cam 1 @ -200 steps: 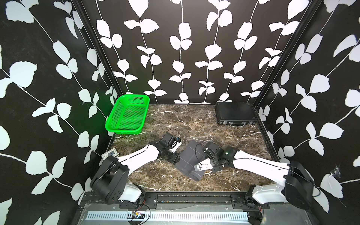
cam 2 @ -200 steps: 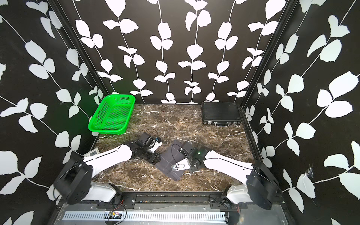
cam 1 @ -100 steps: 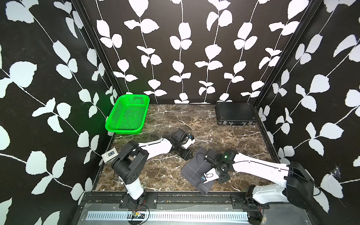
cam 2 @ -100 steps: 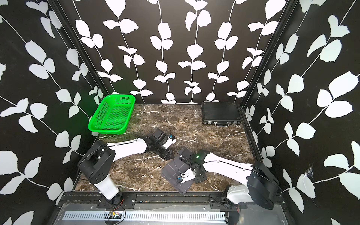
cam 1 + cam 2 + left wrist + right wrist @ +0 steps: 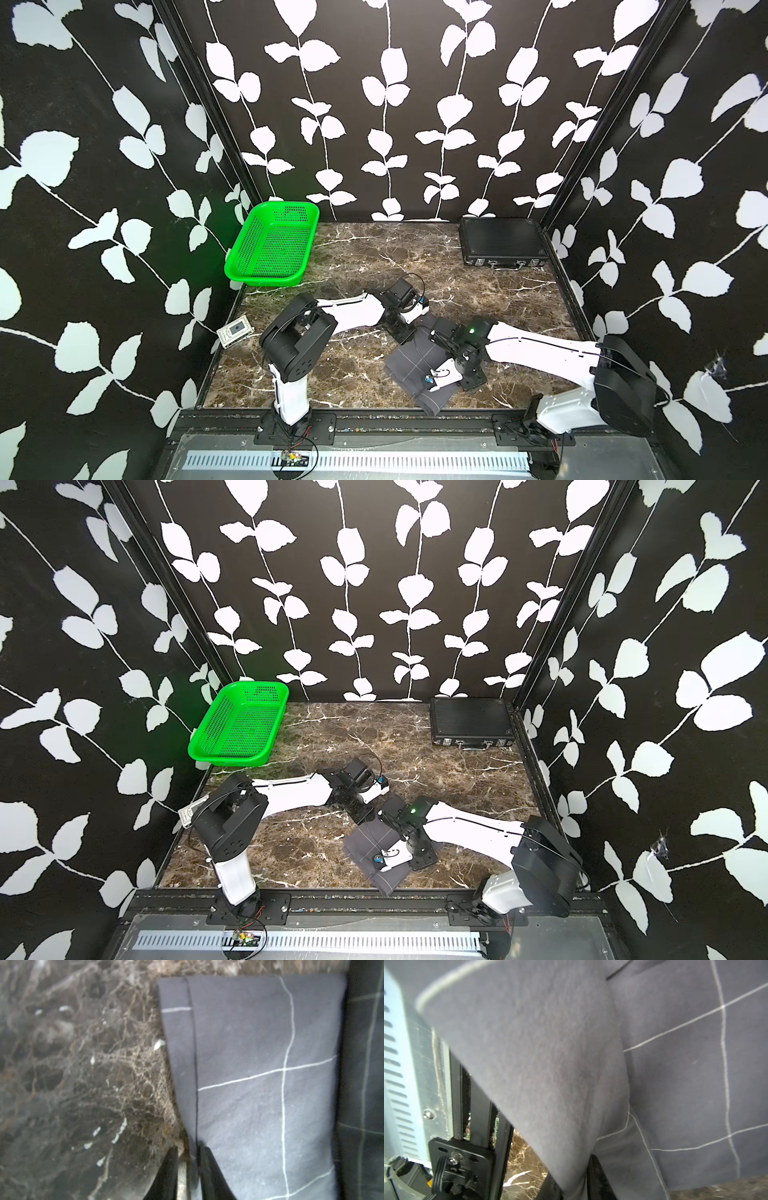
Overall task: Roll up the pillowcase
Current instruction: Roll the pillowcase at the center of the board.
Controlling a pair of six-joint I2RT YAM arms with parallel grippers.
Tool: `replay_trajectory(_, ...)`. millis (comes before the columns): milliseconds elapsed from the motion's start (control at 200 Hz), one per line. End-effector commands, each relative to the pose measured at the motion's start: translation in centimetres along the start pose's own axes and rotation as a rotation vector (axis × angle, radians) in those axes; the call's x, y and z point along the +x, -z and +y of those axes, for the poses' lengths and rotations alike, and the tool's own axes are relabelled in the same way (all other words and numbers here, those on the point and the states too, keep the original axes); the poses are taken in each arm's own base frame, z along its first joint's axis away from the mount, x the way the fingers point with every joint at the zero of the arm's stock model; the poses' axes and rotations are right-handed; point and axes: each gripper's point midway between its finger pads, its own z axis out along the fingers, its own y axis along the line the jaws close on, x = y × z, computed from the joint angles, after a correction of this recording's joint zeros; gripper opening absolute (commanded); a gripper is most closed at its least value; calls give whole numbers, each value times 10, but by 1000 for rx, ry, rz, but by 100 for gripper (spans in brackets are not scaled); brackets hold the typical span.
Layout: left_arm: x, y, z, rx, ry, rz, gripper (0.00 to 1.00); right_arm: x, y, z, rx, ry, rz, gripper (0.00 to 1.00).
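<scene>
The pillowcase (image 5: 409,363) (image 5: 365,841), dark grey cloth with thin white grid lines, lies folded into a narrow bundle near the table's front middle. My left gripper (image 5: 405,334) (image 5: 188,1150) is at its far end, jaws nearly together with the cloth's hemmed edge between them. My right gripper (image 5: 430,380) (image 5: 575,1180) is over the bundle's near half, shut on a raised fold of the pillowcase (image 5: 550,1064). That fold hides only a little of the right fingers.
A green mesh basket (image 5: 272,249) stands at the back left and a rigid black latched case (image 5: 500,241) at the back right. A small white device (image 5: 235,330) lies by the left wall. The black front rail (image 5: 374,417) runs just past the cloth's near tip.
The left arm swung in from the cloth's left side to its far end and its jaws closed on the edge. The right gripper and the cloth shifted toward the table's front.
</scene>
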Motion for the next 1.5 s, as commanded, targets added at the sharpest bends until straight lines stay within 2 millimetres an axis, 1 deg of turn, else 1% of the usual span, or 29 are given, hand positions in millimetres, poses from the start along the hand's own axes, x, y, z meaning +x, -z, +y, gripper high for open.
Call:
replay_trajectory(0,10,-10,-3,5,-37,63,17,-9,9,-1,-21,21,-17,24)
replay_trajectory(110,15,-14,0,-10,-52,84,15,-12,10,-8,-13,27,-10,29)
replay_trajectory(280,21,-19,2,-11,-65,103,14,-24,15,-27,37,40,-29,35)
replay_trajectory(375,22,-20,4,-9,-63,104,12,-28,12,-35,51,43,-34,39)
replay_trajectory(455,23,-20,6,-2,-54,99,12,-32,12,-43,75,42,-39,40)
replay_trajectory(565,22,-20,7,22,-44,82,12,-39,14,-60,138,46,-54,41)
replay_trajectory(700,24,-19,16,26,-23,81,12,-49,15,-77,194,46,-90,41)
replay_trajectory(845,16,-12,23,47,-5,43,12,-52,8,-94,277,50,-121,44)
replay_trajectory(920,10,-7,24,57,-3,21,15,-53,6,-103,302,38,-137,45)
replay_trajectory(1015,2,2,30,55,19,-4,18,-54,5,-112,320,23,-156,45)
replay_trajectory(1055,-1,7,30,53,23,-15,21,-54,3,-114,326,14,-173,45)
replay_trajectory(1060,-1,10,35,46,36,-21,21,-54,3,-114,327,13,-173,45)
replay_trajectory(1070,-2,12,40,40,47,-27,22,-54,2,-114,328,11,-175,45)
replay_trajectory(1090,-3,17,43,33,56,-34,24,-53,0,-115,333,8,-179,45)
replay_trajectory(1160,-4,33,52,-5,85,-43,31,-50,-5,-117,338,0,-187,45)
replay_trajectory(1185,-4,39,55,-24,97,-42,32,-49,-7,-116,337,0,-187,45)
replay_trajectory(1205,-3,45,57,-40,108,-43,34,-46,-17,-115,314,-5,-173,45)
replay_trajectory(1285,1,68,61,-83,162,-55,38,-45,-23,-117,322,-15,-188,45)
replay_trajectory(1320,1,77,59,-86,187,-68,39,-45,-24,-118,327,-20,-195,45)
replay_trajectory(1395,4,91,42,-38,270,-117,39,-46,-24,-124,346,-56,-226,45)
replay_trajectory(1445,6,94,25,7,317,-148,40,-47,-22,-127,357,-80,-253,45)
replay_trajectory(1495,12,95,11,6,331,-159,40,-48,-19,-129,365,-100,-273,45)
